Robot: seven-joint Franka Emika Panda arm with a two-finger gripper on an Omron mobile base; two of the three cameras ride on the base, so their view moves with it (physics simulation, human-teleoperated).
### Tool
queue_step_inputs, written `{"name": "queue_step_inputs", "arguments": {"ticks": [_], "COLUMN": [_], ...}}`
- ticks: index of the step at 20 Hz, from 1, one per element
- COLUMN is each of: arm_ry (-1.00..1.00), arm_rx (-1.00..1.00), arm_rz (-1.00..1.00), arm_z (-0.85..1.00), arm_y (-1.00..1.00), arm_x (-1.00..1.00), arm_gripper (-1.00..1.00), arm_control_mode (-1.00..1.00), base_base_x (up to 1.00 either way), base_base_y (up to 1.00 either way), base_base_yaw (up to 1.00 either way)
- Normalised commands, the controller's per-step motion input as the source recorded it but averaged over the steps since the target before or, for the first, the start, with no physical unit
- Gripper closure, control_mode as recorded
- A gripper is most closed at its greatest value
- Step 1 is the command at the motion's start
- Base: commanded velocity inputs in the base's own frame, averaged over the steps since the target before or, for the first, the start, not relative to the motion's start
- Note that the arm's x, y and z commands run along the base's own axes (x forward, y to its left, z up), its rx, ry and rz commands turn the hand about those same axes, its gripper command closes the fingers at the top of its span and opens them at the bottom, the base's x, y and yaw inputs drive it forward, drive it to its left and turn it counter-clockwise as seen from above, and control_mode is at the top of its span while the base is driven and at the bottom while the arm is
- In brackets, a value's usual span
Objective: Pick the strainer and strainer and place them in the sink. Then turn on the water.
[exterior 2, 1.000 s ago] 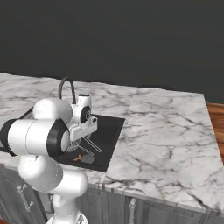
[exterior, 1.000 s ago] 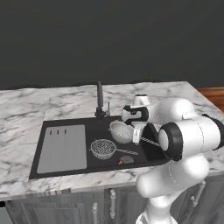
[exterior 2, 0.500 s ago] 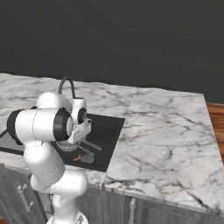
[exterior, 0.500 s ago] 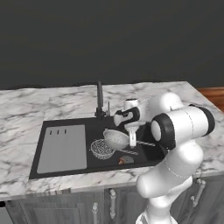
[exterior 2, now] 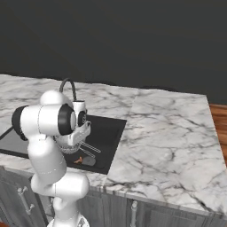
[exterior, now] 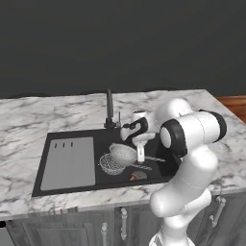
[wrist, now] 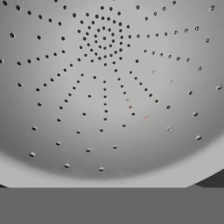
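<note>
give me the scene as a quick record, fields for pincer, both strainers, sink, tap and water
pincer: over the sink basin, at the rim of the held strainer; fingers hidden, grip cannot be confirmed
held strainer: tilted, above the basin floor
second strainer: lying in the basin, partly under the held one
sink: black basin, grey drainboard at its left
tap: black gooseneck behind the basin
water: no stream visible
counter: marble

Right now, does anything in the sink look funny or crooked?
Yes. One strainer hangs tilted at the pincer, overlapping the other strainer lying in the sink. A small orange-and-grey thing lies on the basin floor near them; I cannot tell what it is. No water runs from the tap.
</note>
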Motion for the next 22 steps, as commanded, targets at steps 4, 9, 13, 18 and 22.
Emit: {"name": "queue_step_inputs", "arguments": {"ticks": [4,9,13,18,22], "arm_ry": [0.00,0.00,0.00,-0.01,-0.03], "arm_rx": [0.00,0.00,0.00,0.00,0.00], "arm_rz": [0.00,-0.01,0.00,0.00,0.00], "arm_z": [-0.19,-0.16,-0.19,-0.23,-0.25], "arm_y": [0.22,0.17,0.08,0.03,0.00], "arm_x": [0.17,0.13,0.14,0.19,0.18], "arm_gripper": [1.00,1.00,1.00,1.00,1.00], "arm_control_mode": [-1.00,-1.00,-1.00,-1.00,-1.00], "base_base_x": [0.00,0.00,0.00,0.00,0.00], "base_base_y": [0.00,0.00,0.00,0.00,0.00], "base_base_yaw": [0.00,0.00,0.00,0.00,0.00]}}
